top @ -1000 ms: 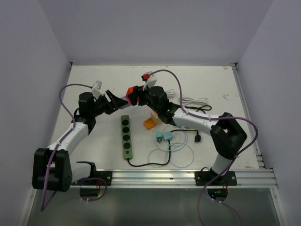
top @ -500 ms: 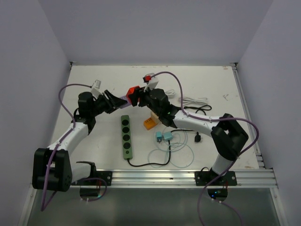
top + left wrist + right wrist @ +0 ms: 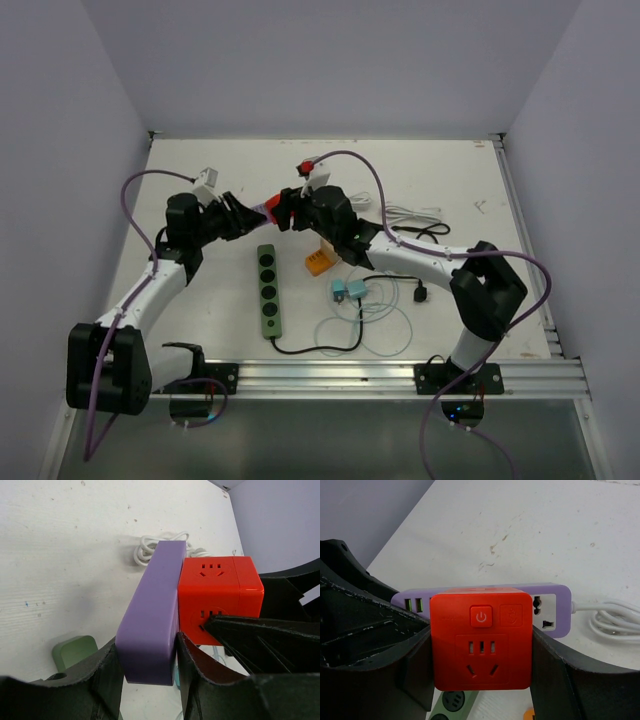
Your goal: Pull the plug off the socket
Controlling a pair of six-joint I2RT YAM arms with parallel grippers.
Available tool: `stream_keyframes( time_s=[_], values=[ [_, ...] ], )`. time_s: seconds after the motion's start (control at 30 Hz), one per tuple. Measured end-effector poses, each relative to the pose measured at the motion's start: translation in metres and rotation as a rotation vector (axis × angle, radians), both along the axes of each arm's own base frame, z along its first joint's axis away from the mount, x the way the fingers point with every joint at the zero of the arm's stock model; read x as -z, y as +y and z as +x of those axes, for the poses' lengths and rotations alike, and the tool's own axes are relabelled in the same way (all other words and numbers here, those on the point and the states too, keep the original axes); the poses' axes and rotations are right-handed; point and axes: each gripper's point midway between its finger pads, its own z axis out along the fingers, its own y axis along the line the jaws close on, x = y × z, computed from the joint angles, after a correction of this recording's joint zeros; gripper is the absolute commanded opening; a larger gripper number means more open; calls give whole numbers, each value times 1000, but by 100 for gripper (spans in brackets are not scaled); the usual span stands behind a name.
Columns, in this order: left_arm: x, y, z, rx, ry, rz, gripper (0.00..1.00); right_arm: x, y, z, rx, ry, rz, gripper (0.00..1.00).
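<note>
Above the white table (image 3: 455, 170), we find the left claw (image 3: 149, 661) clamped on a flat purple power strip (image 3: 152, 605), right claw (image 3: 481, 655) gripping the attached red cube plug (image 3: 480, 630).

cube plug (image 3: 480, 637): behind the long power strip (image 3: 268, 290), raised
socket strip (image 3: 152, 615): behind it too, touching cube plug

A green power strip (image 3: 268, 291) lay lengthwise at the middle of the top view, with dark round outlets in a row along it. Its black cord (image 3: 318, 349) curled rightward from its lower end. Just right of its upper end sat an orange block (image 3: 320, 260). Below that, 2 teal adapters (image 3: 347, 290) lay side by side by loops of thin white cable (image 3: 388, 325). A small black plug (image 3: 421, 293) lay to their right.
</note>
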Motion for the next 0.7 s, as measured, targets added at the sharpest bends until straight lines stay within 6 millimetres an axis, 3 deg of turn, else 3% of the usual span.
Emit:
stream_keyframes(
  time_s=[0.17, 0.43, 0.57, 0.7],
  values=[
    [-3, 2, 1, -9, -26, 61, 0, 1, 2, -3, -23, 22, -15, 0],
    [-9, 12, -1, -49, -63, 151, 0, 3, 15, -3, -117, 97, -9, 17],
    [-14, 18, -2, -74, -89, 202, 0, 1, 22, -4, -173, 140, 4, 33],
    [-21, 16, -1, -79, -117, 247, 0, -2, 21, -2, -202, 169, 6, 41]
  ],
)
